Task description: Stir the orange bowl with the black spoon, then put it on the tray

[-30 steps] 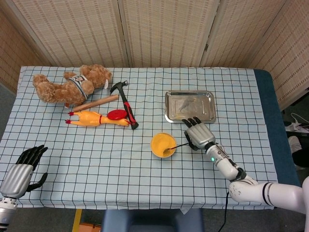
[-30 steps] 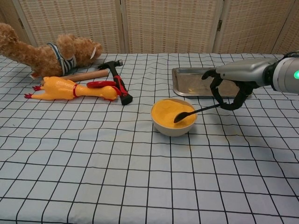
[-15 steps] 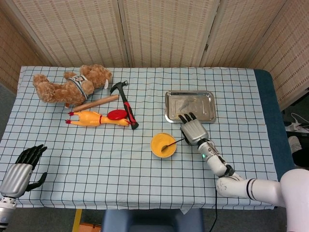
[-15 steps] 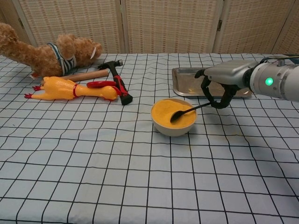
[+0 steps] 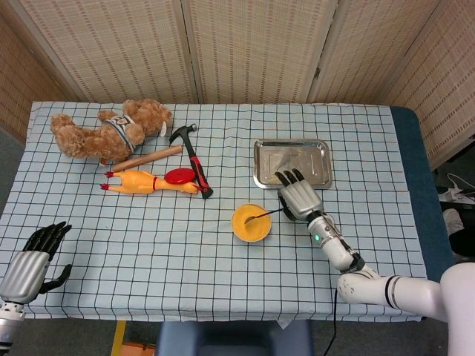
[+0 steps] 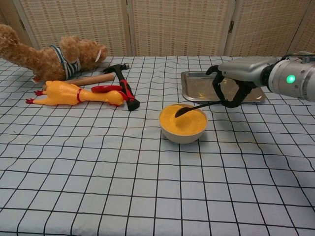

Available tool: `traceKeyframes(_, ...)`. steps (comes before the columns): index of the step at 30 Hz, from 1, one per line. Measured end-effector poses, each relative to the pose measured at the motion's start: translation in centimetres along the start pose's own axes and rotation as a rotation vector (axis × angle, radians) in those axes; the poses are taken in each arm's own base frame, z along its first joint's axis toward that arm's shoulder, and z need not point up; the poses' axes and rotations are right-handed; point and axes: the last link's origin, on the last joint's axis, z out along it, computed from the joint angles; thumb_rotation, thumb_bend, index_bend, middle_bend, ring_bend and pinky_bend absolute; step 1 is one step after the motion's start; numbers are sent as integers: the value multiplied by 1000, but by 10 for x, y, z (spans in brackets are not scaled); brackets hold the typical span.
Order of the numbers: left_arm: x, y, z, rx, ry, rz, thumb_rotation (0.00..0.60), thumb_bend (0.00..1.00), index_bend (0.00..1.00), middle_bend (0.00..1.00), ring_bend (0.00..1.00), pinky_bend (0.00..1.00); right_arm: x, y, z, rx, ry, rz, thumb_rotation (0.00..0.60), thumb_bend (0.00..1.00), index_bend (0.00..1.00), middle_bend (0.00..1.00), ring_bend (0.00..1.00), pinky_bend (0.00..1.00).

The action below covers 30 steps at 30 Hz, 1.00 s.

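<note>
The orange bowl (image 5: 250, 222) (image 6: 183, 123) stands on the checked cloth near the table's middle. My right hand (image 5: 299, 196) (image 6: 235, 84) hangs just right of it and grips the handle of the black spoon (image 5: 265, 215) (image 6: 192, 107). The spoon's head sits inside the bowl toward its far side. The steel tray (image 5: 292, 163) (image 6: 197, 83) lies directly behind the hand and holds nothing. My left hand (image 5: 31, 261) rests at the near left table edge with its fingers apart, holding nothing; the chest view does not show it.
Far left lie a teddy bear (image 5: 104, 130) (image 6: 47, 56), a rubber chicken (image 5: 148, 182) (image 6: 74, 94), a red disc (image 5: 178, 176), a wooden stick (image 5: 152, 156) and a black-and-red hammer (image 5: 194, 159) (image 6: 124, 86). A folding screen stands behind the table.
My right hand has swung the spoon's head across the bowl from the near right to the far side, and the hand has moved slightly toward the tray. The left hand has stayed put.
</note>
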Motion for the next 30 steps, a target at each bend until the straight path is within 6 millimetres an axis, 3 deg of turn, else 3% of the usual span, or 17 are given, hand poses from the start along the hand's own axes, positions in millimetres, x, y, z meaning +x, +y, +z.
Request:
traceKeyframes(13, 1, 1, -1, -3, 4, -2, 600, 417, 0, 0, 0, 82, -11, -6, -8, 60, -74, 4, 600, 679, 794, 43, 0, 0)
traceKeyframes(30, 1, -2, 1, 2, -4, -8, 600, 418, 0, 0, 0, 82, -20, -13, 24, -34, -24, -52, 600, 680, 799, 43, 0, 0)
